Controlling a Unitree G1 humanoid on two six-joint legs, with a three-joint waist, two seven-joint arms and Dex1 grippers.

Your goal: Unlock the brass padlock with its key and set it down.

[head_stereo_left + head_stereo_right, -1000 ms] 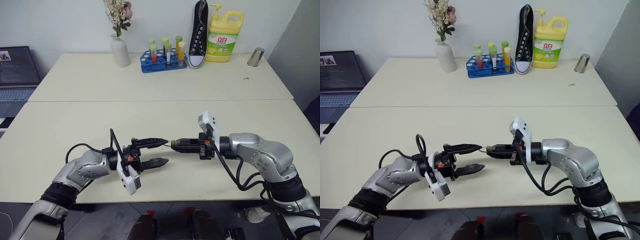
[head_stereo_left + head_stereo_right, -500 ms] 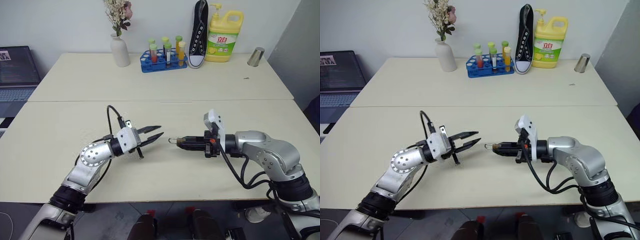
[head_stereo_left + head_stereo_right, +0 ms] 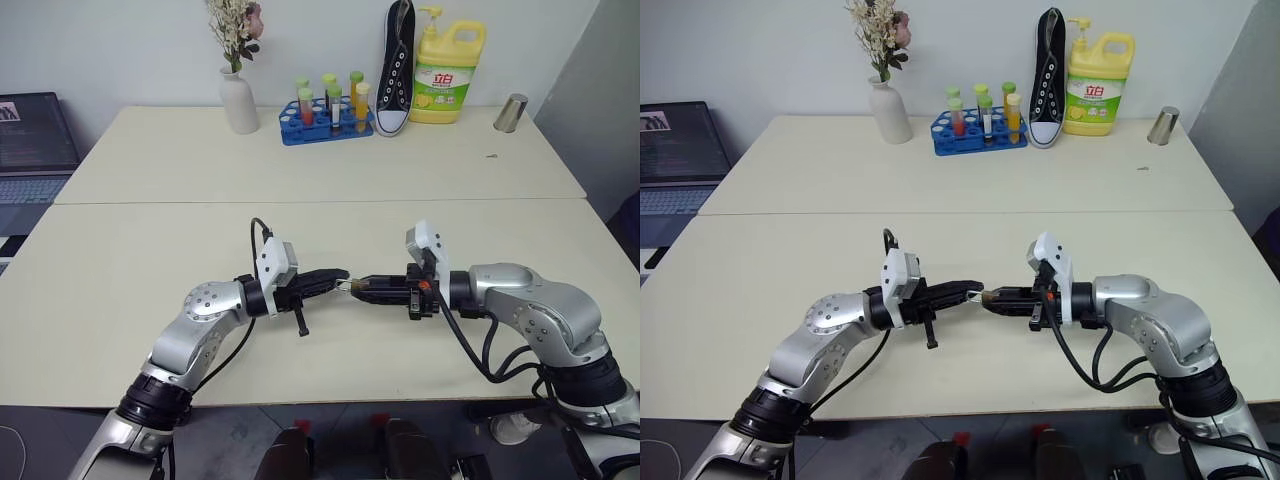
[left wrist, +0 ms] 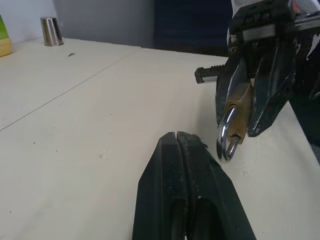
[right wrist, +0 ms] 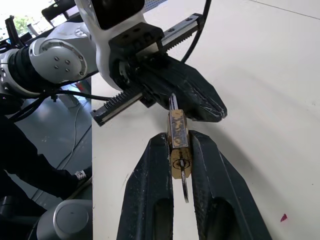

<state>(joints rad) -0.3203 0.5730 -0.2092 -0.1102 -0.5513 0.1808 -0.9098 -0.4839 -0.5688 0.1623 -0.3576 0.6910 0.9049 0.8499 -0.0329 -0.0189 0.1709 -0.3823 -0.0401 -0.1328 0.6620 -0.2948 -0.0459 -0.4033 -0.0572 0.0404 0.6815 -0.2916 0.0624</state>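
Two claws nose to nose over the near half of the worktop (image 3: 120,250)

The right claw (image 5: 179,150) is clamped on the padlock (image 5: 177,145), shackle (image 4: 226,137) poking out toward the left claw (image 3: 338,276), with what looks like the key (image 5: 184,185) hanging from the lock's back end. The left claw is squeezed fully together with nothing in it, tip right at the shackle. Both hover above the worktop, roughly mid-way from left to right.
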